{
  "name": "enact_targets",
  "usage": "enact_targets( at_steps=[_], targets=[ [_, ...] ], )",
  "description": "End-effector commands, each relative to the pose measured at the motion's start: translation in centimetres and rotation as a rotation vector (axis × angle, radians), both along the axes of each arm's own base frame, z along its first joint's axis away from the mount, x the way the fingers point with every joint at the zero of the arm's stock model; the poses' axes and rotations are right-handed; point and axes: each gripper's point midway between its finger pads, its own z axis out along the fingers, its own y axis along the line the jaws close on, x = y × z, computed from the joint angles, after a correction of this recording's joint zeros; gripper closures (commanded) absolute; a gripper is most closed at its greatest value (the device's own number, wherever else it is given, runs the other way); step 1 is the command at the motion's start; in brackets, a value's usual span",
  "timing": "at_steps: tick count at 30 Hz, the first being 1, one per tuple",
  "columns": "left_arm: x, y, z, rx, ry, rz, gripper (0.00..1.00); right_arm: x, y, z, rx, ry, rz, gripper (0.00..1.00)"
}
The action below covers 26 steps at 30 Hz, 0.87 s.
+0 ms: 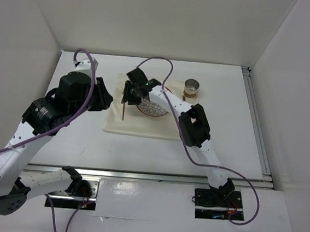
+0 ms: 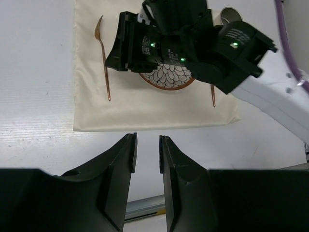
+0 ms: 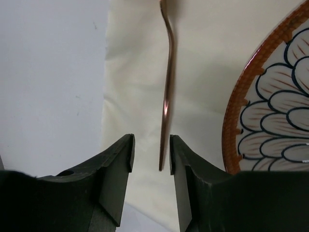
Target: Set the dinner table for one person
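Top external, dinner table (image 1: 242, 124), matte white

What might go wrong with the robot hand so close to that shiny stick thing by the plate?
The right gripper straddles only the handle tip of the copper utensil; gripped there, it might tilt or slip.
The plate is close beside it; a sideways move could bump it.
Pressing down could wrinkle the cloth.

Cannot see most of the plate (image 2: 170, 79) from the left wrist, buried under the right arm (image 2: 231, 48); sliced off at 3 o'clock from the right wrist. Fork (image 3: 167, 87) head clipped at 12 o'clock there. At the plate's 3 o'clock, only the end of a thin utensil (image 2: 213, 96), kind unreadable.
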Motion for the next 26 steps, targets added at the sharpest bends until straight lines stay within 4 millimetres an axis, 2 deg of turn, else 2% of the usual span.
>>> enact_targets(
  at_steps=[1,2,4,5,7,8,9,11,12,13,14,15,16,17,18,19,20,21,22,24,26],
  targets=[
    [0.4,0.7,1.4,-0.001,-0.047,0.038,0.57,-0.6,1.0,11.9,0.149,-0.197,0.077,0.53],
    [0.3,0.9,1.5,0.008,-0.048,0.034,0.57,-1.1,-0.4,13.6,0.133,-0.227,0.06,0.5],
    [0.6,1.0,1.2,0.028,-0.045,0.041,0.56,-1.6,-2.7,14.9,0.082,-0.262,0.023,0.36],
    [1.0,1.2,1.3,0.034,-0.044,0.058,0.56,-2.6,-5.4,15.6,0.003,-0.289,-0.032,0.28],
    [1.2,1.1,1.0,0.051,-0.038,0.052,0.56,-3.4,-9.6,15.9,-0.106,-0.308,-0.132,0.15],
    [1.4,1.0,0.7,0.057,-0.029,0.052,0.56,-3.3,-12.9,16.1,-0.189,-0.34,-0.253,0.03],
    [1.4,1.0,0.7,0.057,-0.029,0.052,0.56,-5.8,-16.9,15.7,-0.276,-0.308,-0.312,0.0],
    [1.9,0.5,0.2,0.055,-0.024,0.044,0.55,-7.5,-22.3,15.2,-0.346,-0.26,-0.484,0.0],
    [2.1,0.1,-0.9,0.06,-0.001,0.028,0.55,-9.7,-28.1,14.1,-0.452,-0.204,-0.586,0.0],
    [2.5,-0.5,-1.7,0.062,0.016,0.016,0.53,-10.8,-30.4,13.3,-0.476,-0.16,-0.641,0.0],
    [3.2,-1.3,-2.0,0.045,0.006,0.001,0.44,-11.7,-32.7,12.6,-0.498,-0.122,-0.697,0.0],
    [3.4,-2.1,-3.9,0.043,0.051,-0.033,0.44,-13.7,-36.1,10.4,-0.568,-0.014,-0.739,0.0],
    [4.0,-2.9,-5.6,0.06,0.105,-0.053,0.44,-14.9,-37.6,10.3,-0.569,0.012,-0.77,0.0],
    [3.7,-3.1,-7.4,0.083,0.178,-0.061,0.44,-16.0,-38.7,9.7,-0.583,0.047,-0.79,0.0],
    [4.3,-3.8,-8.5,0.093,0.23,-0.063,0.44,-17.9,-40.2,8.6,-0.61,0.095,-0.809,0.0],
    [3.9,-3.9,-8.7,0.091,0.248,-0.077,0.44,-18.8,-40.6,8.2,-0.615,0.108,-0.82,0.0],
    [4.4,-4.2,-9.6,0.101,0.281,-0.07,0.44,-19.4,-40.9,8.0,-0.607,0.109,-0.834,0.0],
    [4.6,-4.4,-9.4,0.092,0.281,-0.064,0.44,-20.2,-40.9,7.3,-0.588,0.13,-0.855,0.0],
    [4.5,-4.6,-9.4,0.086,0.284,-0.072,0.44,-20.4,-40.8,8.0,-0.534,0.1,-0.863,0.0],
    [5.0,-5.1,-8.9,0.063,0.258,-0.083,0.44,-20.1,-40.3,8.1,-0.479,0.054,-0.817,0.0],
    [5.0,-5.3,-8.4,0.048,0.242,-0.092,0.44,-19.6,-40.4,9.4,-0.415,-0.017,-0.819,0.0]
  ],
)
